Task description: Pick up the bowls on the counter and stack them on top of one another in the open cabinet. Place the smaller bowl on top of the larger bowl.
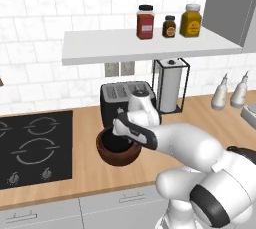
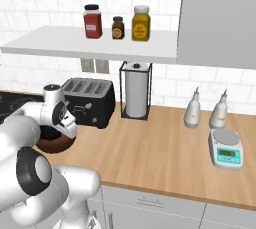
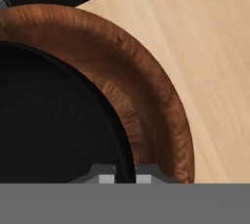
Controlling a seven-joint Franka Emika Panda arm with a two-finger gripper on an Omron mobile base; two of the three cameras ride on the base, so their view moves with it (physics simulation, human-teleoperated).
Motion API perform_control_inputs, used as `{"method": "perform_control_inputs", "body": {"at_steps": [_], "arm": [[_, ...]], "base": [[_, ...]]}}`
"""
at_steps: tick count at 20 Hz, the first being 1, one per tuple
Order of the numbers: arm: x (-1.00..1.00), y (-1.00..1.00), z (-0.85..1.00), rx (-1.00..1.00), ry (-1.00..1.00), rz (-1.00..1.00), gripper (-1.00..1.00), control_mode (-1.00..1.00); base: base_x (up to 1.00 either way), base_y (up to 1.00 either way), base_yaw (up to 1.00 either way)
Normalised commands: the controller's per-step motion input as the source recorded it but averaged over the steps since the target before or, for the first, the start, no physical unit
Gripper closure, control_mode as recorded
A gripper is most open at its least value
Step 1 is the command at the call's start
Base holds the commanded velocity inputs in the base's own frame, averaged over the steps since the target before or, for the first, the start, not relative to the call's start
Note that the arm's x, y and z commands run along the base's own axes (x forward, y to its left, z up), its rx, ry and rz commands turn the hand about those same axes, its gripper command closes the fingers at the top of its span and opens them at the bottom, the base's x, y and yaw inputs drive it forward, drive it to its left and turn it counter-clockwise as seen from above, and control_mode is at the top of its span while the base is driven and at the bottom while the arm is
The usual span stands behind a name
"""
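Left base view: kitchen counter (image 1: pixel 210 123), larger bowl (image 1: pixel 116 155) near front edge, before toaster (image 1: pixel 122 95), smaller bowl (image 1: pixel 117 144) nested inside. Gripper (image 1: pixel 119 129) down at rim; opening cannot tell.

Right base view: shelf (image 2: pixel 75 44) carries 3 jars.

Hand view: fingertips (image 3: pixel 100 178) straddle black rim. Advice: clamp firmly, lift level.

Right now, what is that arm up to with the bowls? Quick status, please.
Gripper down at the black bowl's rim, fingertips straddling it; grip unclear. Black bowl sits inside the brown bowl on the counter. White shelf holds three jars.
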Motion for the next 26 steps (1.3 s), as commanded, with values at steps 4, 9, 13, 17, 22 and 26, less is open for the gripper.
{"method": "perform_control_inputs", "body": {"at_steps": [4,9,13,17,22,26], "arm": [[0.00,0.24,-0.20,0.00,0.00,0.00,1.00,-1.00],[0.00,0.18,-0.20,0.00,0.00,0.00,1.00,-1.00],[-0.02,0.00,-0.01,0.00,0.00,0.00,-1.00,-1.00],[-0.06,-0.03,0.14,0.00,0.01,0.00,-1.00,-1.00],[0.00,-0.20,0.48,0.00,0.03,0.00,-1.00,-1.00],[0.00,-0.35,0.17,0.00,0.00,0.00,-1.00,-1.00]], "base": [[0.00,0.00,0.00],[0.00,0.00,0.00],[0.00,0.00,0.00],[0.00,0.00,0.00],[0.00,0.00,0.00],[0.00,0.00,0.00]]}}
